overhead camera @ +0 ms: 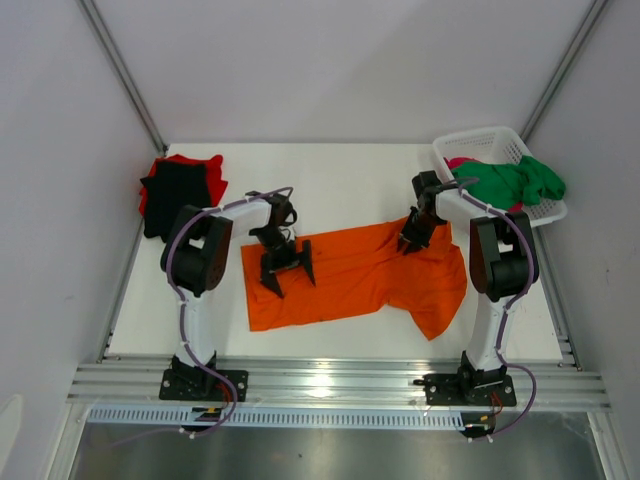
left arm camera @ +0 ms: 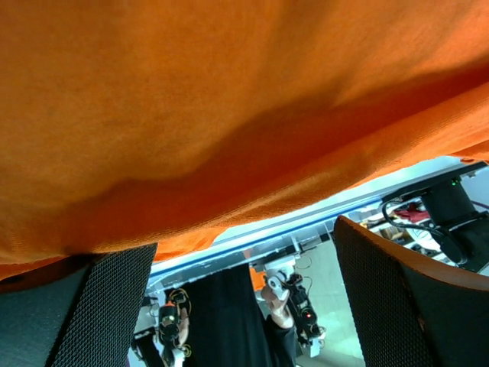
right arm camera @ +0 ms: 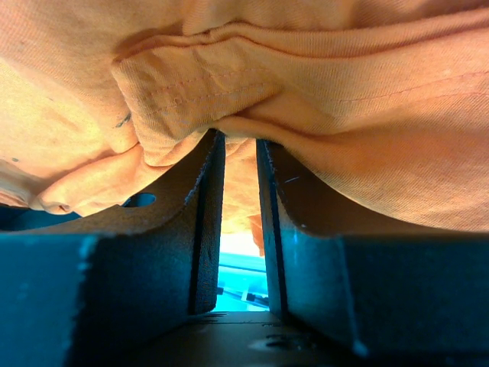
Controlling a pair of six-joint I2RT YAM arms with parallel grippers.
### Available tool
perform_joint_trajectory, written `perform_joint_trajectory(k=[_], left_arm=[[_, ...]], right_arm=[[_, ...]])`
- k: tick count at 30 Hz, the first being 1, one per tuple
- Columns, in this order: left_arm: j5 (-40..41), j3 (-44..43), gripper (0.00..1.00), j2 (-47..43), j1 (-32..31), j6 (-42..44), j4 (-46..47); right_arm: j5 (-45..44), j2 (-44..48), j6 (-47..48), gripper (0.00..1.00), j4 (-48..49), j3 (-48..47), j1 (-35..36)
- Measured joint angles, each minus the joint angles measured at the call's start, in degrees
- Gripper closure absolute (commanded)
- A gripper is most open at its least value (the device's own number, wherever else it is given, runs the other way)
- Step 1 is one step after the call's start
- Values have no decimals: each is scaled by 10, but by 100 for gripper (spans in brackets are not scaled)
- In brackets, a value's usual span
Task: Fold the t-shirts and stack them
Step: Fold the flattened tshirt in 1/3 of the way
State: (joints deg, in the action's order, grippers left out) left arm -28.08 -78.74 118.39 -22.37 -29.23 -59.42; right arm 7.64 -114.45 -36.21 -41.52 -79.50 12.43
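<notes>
Orange cloth t-shirt [overhead camera: 350,278]: spread and rumpled across the middle of the white tabletop [overhead camera: 330,180], long side running 9 to 3 o'clock. Its 5 o'clock corner reaches close to the front edge.
Left claw [overhead camera: 291,278]: released, fingers [left arm camera: 397,298] spread wide with nothing between them, low over the shirt's 9 o'clock end.
Right claw [overhead camera: 413,240]: clenched narrowly on a bunched hem fold at the shirt's 1 o'clock edge.
Folded pile: black cloth t-shirt [overhead camera: 170,195] lying on a red cloth t-shirt [overhead camera: 207,172], in the 10 o'clock corner against the left edge.
White plastic lattice basket [overhead camera: 490,145]: in the 2 o'clock corner. A green cloth t-shirt [overhead camera: 515,182] is draped over its rim, with magenta-pink cloth [overhead camera: 458,162] beneath.
Open room: white surface shows along the 12 o'clock edge between pile and basket, and in a narrower strip along 6 o'clock.
</notes>
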Motion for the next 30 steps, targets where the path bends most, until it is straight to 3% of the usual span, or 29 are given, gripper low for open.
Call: perform_joint_trajectory(k=[15, 30], left_arm=[[26, 3, 1, 0, 7, 8, -24], [82, 0, 0, 0, 84, 28, -54]], right_arm=[[3, 0, 11, 75, -2, 0, 1], [20, 0, 20, 75, -15, 0, -2]])
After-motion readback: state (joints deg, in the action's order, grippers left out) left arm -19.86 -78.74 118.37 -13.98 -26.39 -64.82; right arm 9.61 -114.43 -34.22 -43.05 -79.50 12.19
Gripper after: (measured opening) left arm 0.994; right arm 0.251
